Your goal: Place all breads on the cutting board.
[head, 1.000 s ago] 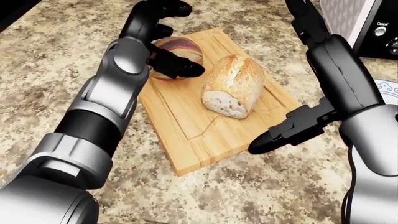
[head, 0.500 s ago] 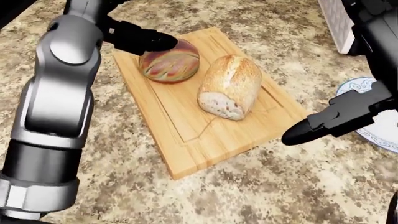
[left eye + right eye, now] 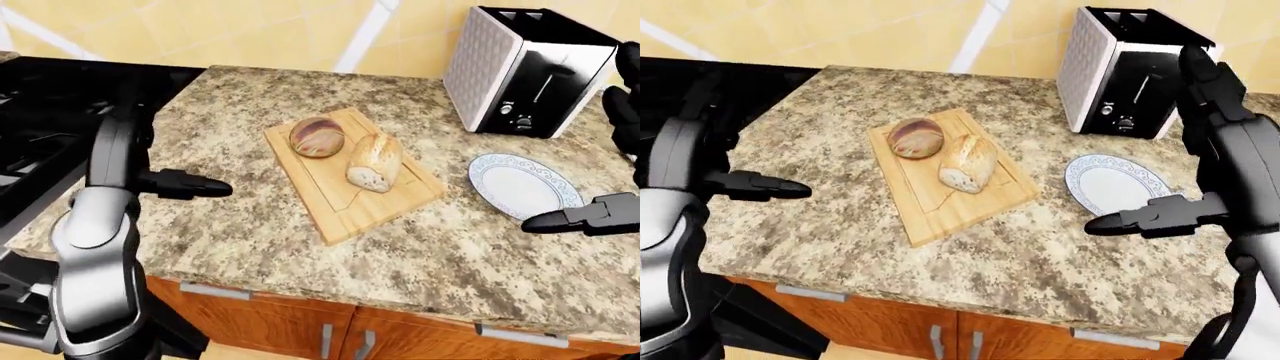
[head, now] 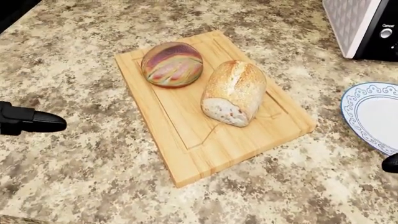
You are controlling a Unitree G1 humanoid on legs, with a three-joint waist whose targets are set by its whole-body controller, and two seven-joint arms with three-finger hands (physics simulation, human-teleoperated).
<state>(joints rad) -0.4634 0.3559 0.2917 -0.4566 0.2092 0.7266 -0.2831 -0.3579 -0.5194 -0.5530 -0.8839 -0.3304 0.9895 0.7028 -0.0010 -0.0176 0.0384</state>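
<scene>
Two breads lie on one rectangular pale wooden cutting board (image 4: 186, 140) with a routed groove: one round, glossy purple-brown marbled loaf (image 4: 172, 64) and one oblong, crusty golden loaf (image 4: 234, 92) with a cut end. They rest just beside each other on the board, which lies on speckled granite counter (image 4: 80, 177). One white patterned-rim plate (image 3: 524, 185) and one ribbed white-and-black toaster (image 3: 520, 71) stand to the right. Left hand (image 3: 185, 184) and right hand (image 3: 1145, 215) are empty, fingers extended, well apart from the board.

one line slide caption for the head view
Round loaf and crusty loaf on the cutting board, both hands clear.
</scene>
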